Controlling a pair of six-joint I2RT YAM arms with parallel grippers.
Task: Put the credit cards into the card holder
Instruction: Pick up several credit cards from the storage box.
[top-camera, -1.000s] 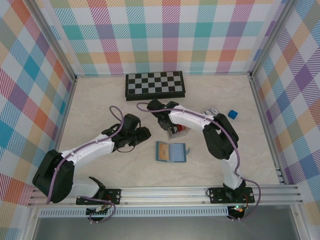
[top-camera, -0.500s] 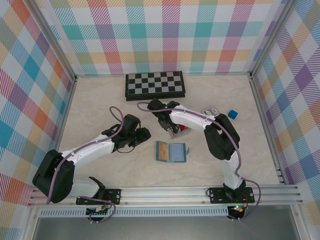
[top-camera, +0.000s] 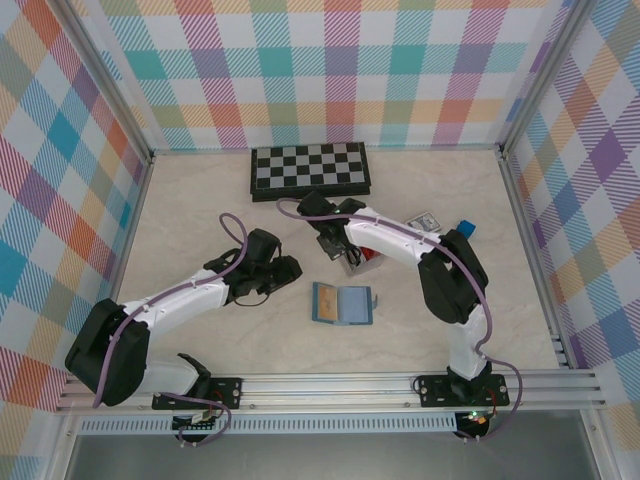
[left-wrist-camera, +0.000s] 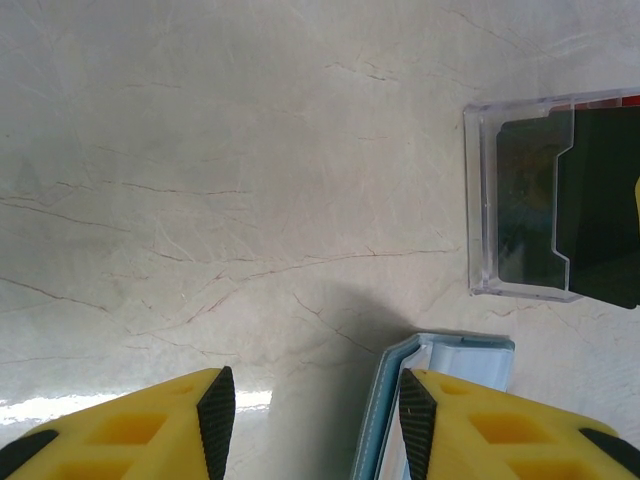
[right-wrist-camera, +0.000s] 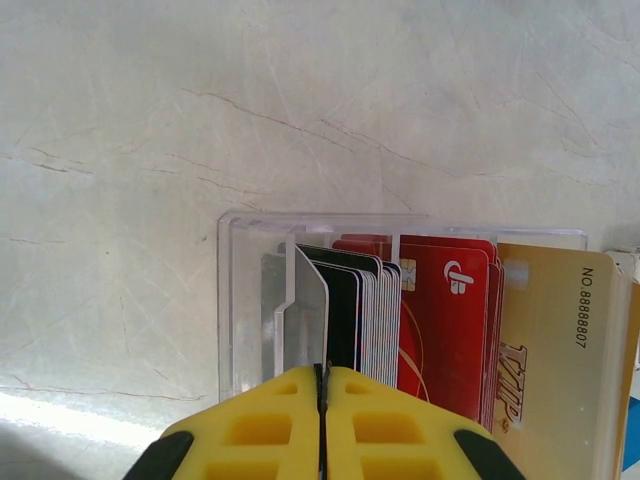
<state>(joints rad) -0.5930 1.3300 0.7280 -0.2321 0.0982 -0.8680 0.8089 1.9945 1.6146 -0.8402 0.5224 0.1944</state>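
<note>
1. Pickup step, I judge: my right claw (right-wrist-camera: 322, 385) is clenched at the credit cards (right-wrist-camera: 440, 310), upright in their clear box (right-wrist-camera: 245, 300) just ahead.
2. My left claw (left-wrist-camera: 310, 410), released, hovers beside the card holder (left-wrist-camera: 440, 352).
3. Next, likely: nip one card, lift straight.

"What encloses the scene?"
"Pastel plaid walls (top-camera: 340, 70) rise on three sides, joined at the corners by aluminium posts (top-camera: 105, 85)."
"And below?"
"A pale, marble-veined tabletop (top-camera: 190, 190), softly and evenly lit, is edged in front by aluminium rails (top-camera: 330, 383)."
</note>
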